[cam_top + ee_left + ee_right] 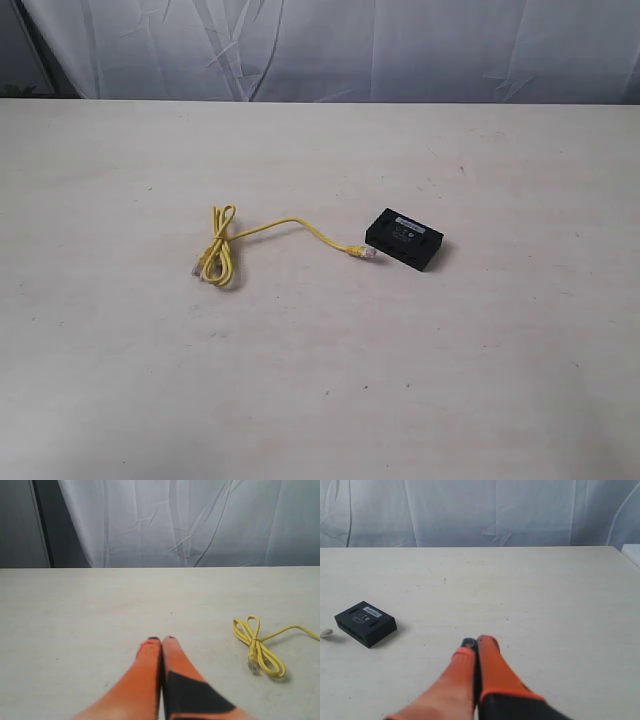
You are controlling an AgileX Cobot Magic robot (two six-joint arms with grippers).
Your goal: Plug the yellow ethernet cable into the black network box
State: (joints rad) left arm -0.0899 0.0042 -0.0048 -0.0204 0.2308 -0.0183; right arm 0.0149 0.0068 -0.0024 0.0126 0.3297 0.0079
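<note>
The pale table [500, 380] carries the yellow ethernet cable [220, 245] and the black network box [405, 240].

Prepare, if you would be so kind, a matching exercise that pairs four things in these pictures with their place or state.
Column one:
1. black network box
2. yellow ethernet cable
3. left gripper
4. right gripper

Column two:
A. jaws shut, its camera shows the cable's bundle
B. flat on the table, label up
C. jaws shut, its camera shows the box
D. partly bundled, one plug just short of the box, not inserted

Pairs: 1-B, 2-D, 3-A, 4-C.
</note>
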